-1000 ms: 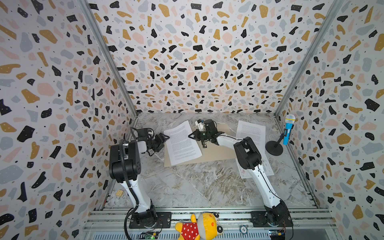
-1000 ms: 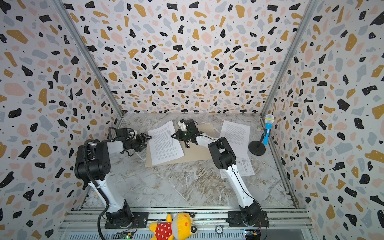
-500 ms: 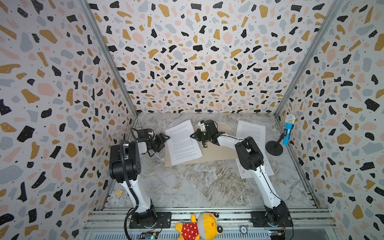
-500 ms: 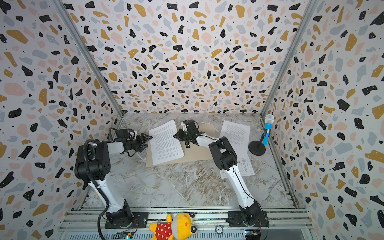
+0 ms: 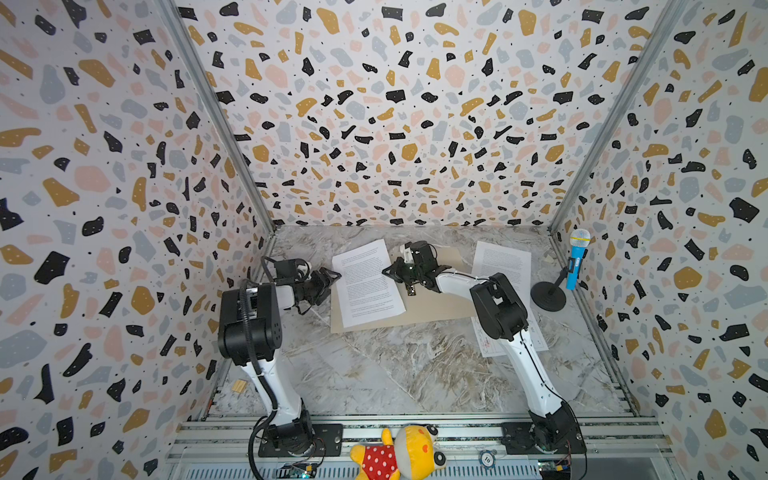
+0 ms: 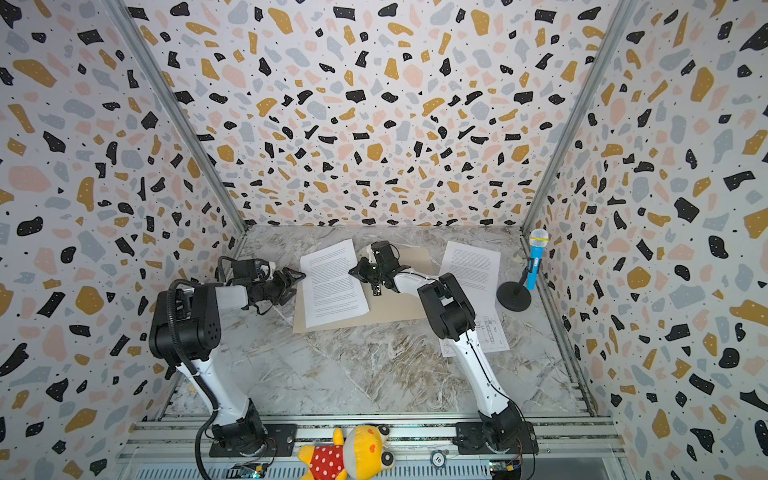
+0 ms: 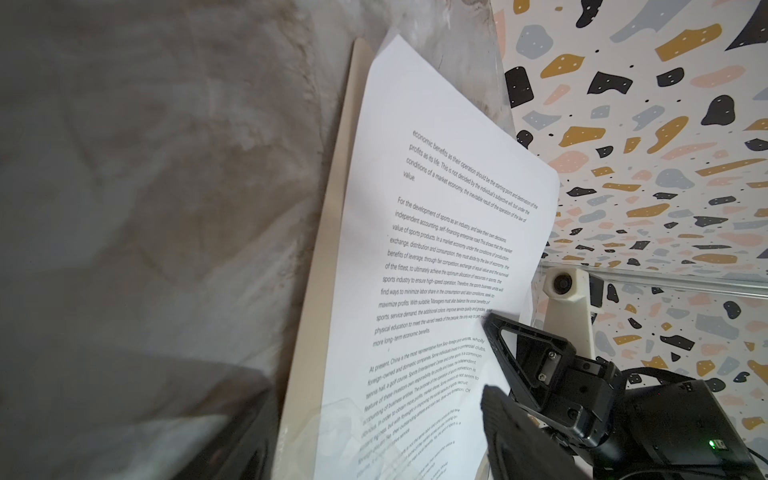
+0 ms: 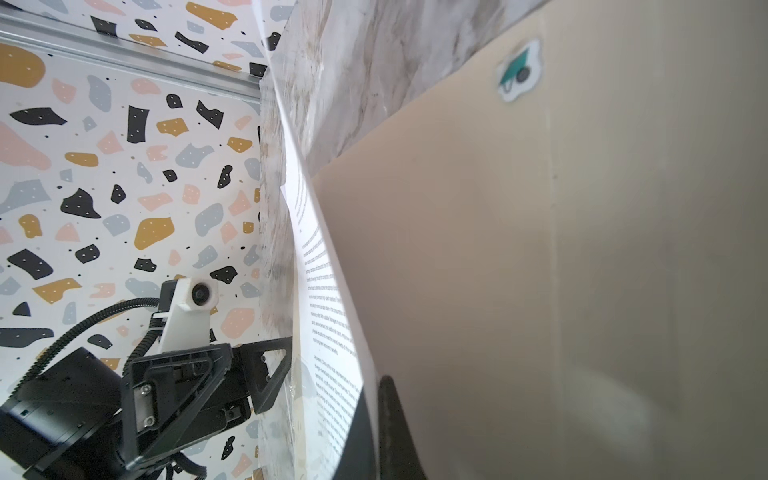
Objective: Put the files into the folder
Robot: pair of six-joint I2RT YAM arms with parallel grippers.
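**A:** Where are the files placed?

**B:** One white printed text sheet [image 5: 365, 282] is laid on the left half of the open, flat tan cardstock folder [image 5: 436, 301], with its far corner overhanging the folder. A second white text sheet [image 5: 503, 266] is seen just right of the folder. A white sheet with line drawings [image 6: 492, 330] lies front-right of the folder, partly hidden by the right arm.

**A:** Handling?

**B:** The paper is judged light, floppy and easily creased, so it is best taken by an edge. The folder is judged stiffer and likely to slide on the grey marble tabletop [image 5: 415, 365].

**A:** Pincers and pose?

**B:** The right gripper [image 5: 388, 272] is pinched tight on the first sheet's right edge, over the folder's middle, and that edge is lifted and curved. The left gripper [image 5: 334, 275] is spread wide at the folder's left edge with nothing held. Contact with the sheet cannot be told. Both arms are stretched low, with wrists turned in towards the folder.
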